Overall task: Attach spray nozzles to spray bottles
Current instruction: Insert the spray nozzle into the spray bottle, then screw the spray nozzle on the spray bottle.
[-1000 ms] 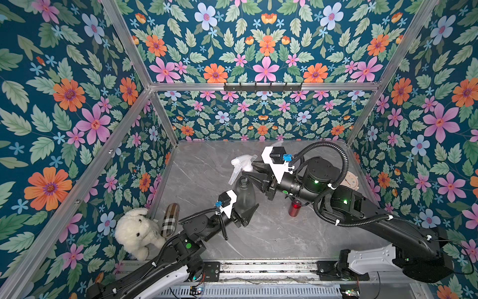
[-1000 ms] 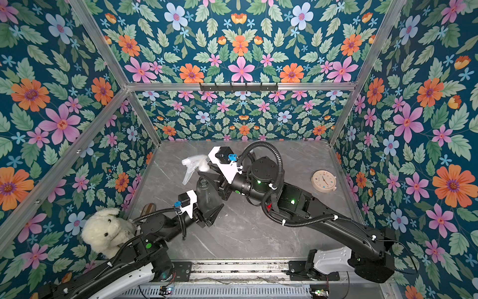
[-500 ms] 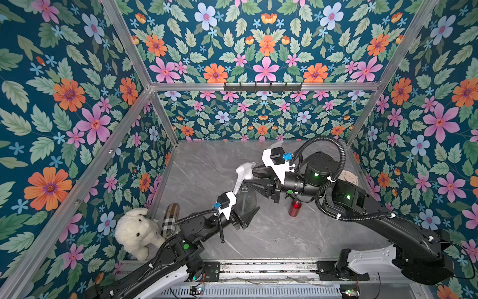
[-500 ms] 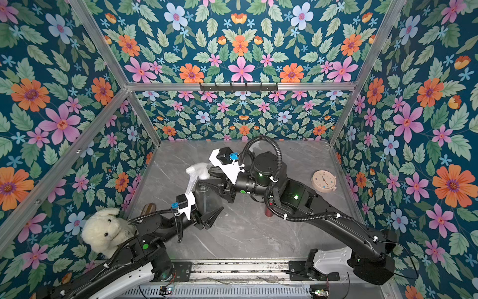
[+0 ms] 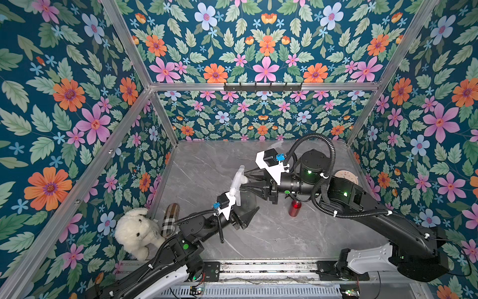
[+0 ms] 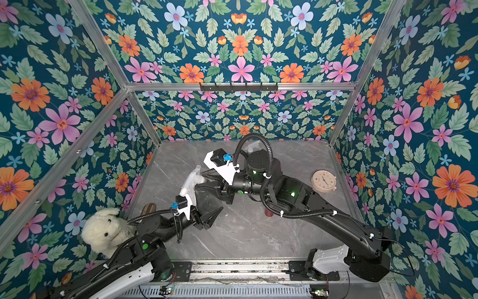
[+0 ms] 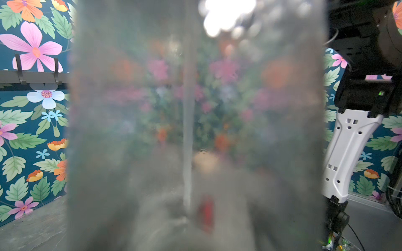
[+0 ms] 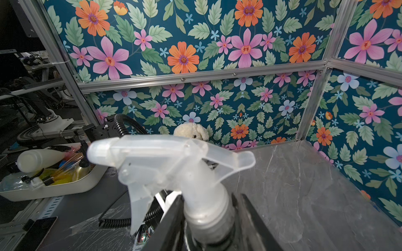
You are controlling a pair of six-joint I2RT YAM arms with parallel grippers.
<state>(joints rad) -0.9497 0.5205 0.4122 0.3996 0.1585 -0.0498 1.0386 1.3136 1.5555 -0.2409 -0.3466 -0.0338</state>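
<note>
Right gripper [image 8: 208,196]: jaws flank the collar of a translucent whitish plastic trigger nozzle [image 8: 165,156]; pressing or just clear, cannot tell. Directly beneath: smoky-grey translucent plastic bottle [image 7: 261,130], clamped upright by left gripper [image 5: 243,208], likely to resist twisting. Dip tube [image 7: 187,130] inside. Readable markings: none.

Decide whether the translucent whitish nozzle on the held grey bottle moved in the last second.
Yes. The translucent whitish nozzle turned: its head, earlier roughly parallel to the back wall, now points toward the front rail.
</note>
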